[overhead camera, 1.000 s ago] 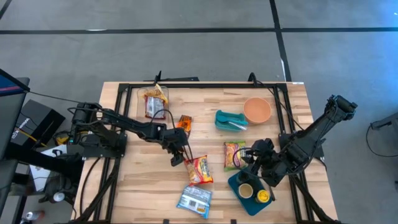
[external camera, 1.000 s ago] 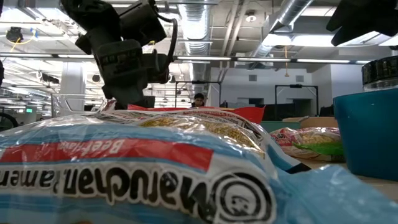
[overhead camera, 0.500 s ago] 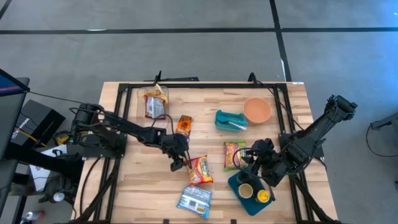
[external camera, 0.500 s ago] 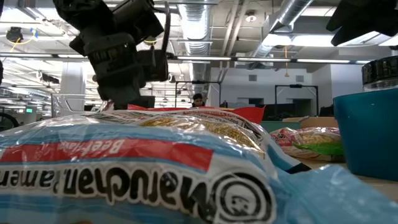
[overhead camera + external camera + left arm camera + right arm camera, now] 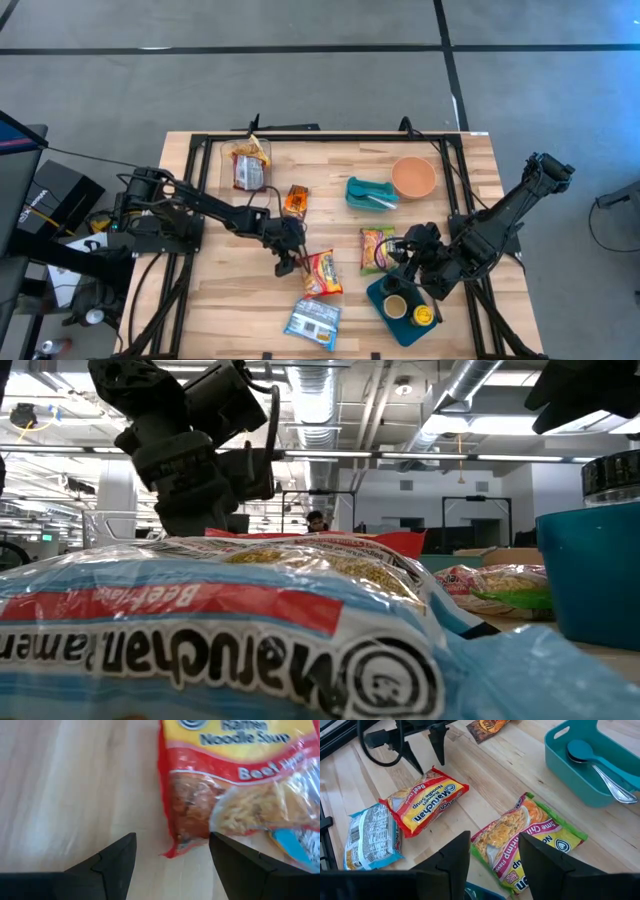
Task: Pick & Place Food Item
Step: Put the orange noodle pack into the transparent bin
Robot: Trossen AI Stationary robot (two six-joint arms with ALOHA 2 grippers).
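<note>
Red beef ramen packet, flat on the table.
Left gripper low at its corner (fingers wide); right gripper parted, empty.

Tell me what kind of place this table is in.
Probably a robotics lab or open workshop: exposed ceiling ducts, a grey concrete floor, and a wooden table in a black frame.

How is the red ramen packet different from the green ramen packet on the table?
The red ramen packet has red edges and a yellow label; the green ramen packet has green edges. The red one lies right at the open left gripper, one corner between its fingers; the green one lies in front of the open right gripper. Both lie flat on the table.
</note>
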